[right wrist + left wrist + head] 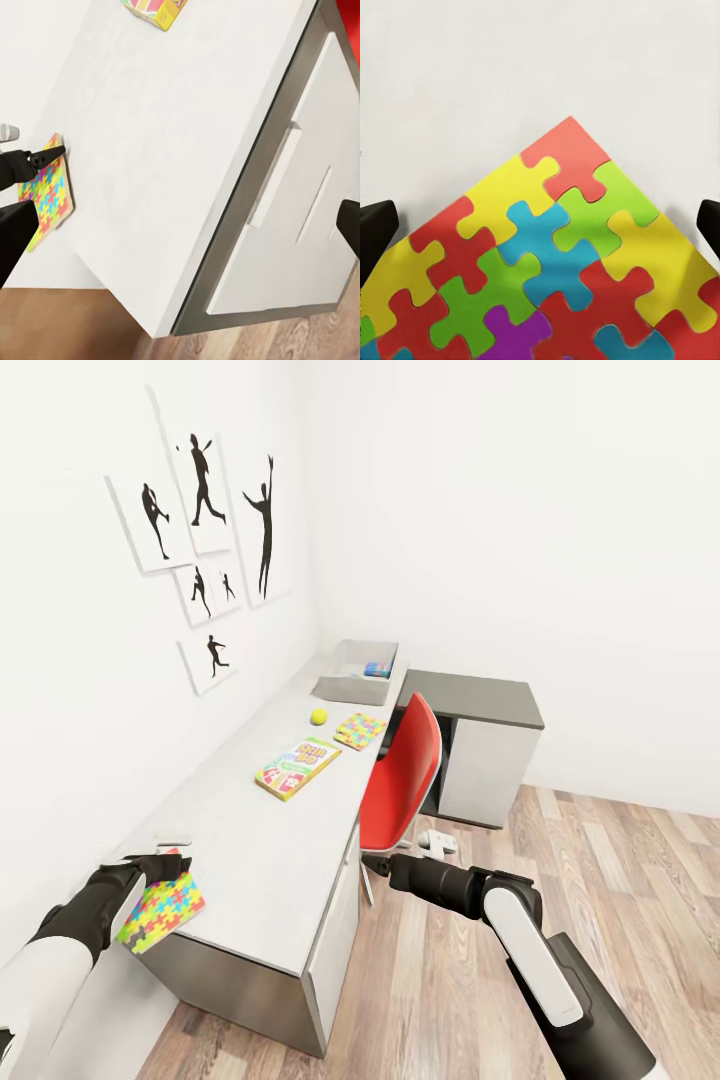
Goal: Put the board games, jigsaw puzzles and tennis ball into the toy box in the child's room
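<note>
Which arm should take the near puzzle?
Left. Its gripper is already at the puzzle on the table's near corner; the right gripper hangs off the edge by the red chair.

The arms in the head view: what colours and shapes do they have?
Both arms are built of rounded black segments alternating with smooth white shells. The right arm has a black tapered wrist section ahead of a white forearm panel. The left arm goes from a white sleeve into a black wrist and a black end effector.
</note>
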Tool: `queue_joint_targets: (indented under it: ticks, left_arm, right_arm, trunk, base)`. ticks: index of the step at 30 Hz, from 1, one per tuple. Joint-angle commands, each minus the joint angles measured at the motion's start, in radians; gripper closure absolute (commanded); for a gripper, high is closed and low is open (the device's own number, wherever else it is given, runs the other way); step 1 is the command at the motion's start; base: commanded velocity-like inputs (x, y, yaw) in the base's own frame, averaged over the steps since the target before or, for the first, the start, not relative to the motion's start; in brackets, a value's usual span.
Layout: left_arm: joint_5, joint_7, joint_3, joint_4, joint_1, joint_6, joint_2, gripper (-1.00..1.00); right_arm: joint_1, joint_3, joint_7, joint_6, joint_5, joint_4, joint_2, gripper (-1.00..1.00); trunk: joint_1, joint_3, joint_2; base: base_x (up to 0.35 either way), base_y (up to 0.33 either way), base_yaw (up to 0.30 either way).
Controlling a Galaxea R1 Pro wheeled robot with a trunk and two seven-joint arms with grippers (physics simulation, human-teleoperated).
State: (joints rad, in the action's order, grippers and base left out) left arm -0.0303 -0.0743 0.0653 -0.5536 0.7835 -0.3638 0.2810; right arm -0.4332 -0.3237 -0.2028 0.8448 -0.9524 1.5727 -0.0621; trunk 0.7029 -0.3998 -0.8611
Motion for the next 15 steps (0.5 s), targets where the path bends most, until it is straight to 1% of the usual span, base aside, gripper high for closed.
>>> queue_joint_targets:
  ticks: [1, 10, 15]
  left_arm:
    - [-0.003, -0.007, 0.005, -0.002, 0.000, -0.005, 0.000, -1.00]
    - [-0.003, -0.007, 0.005, -0.002, 0.000, -0.006, -0.001, -1.00]
    - [-0.003, -0.007, 0.005, -0.002, 0.000, -0.008, -0.001, -1.00]
  right_arm:
    - [-0.001, -0.001, -0.010, 0.001, -0.011, 0.001, -0.001, -1.00]
    - [-0.001, -0.001, -0.010, 0.001, -0.010, 0.001, -0.001, -1.00]
    - [-0.001, -0.003, -0.010, 0.001, -0.011, 0.001, -0.001, -1.00]
  trunk:
    - [0.000, -0.001, -0.001]
    - [0.000, -0.001, -0.001]
    - [0.000, -0.001, -0.001]
  base:
    - [-0.010, 0.000, 0.000]
    - [-0.003, 0.000, 0.000]
    - [-0.102, 0.000, 0.000]
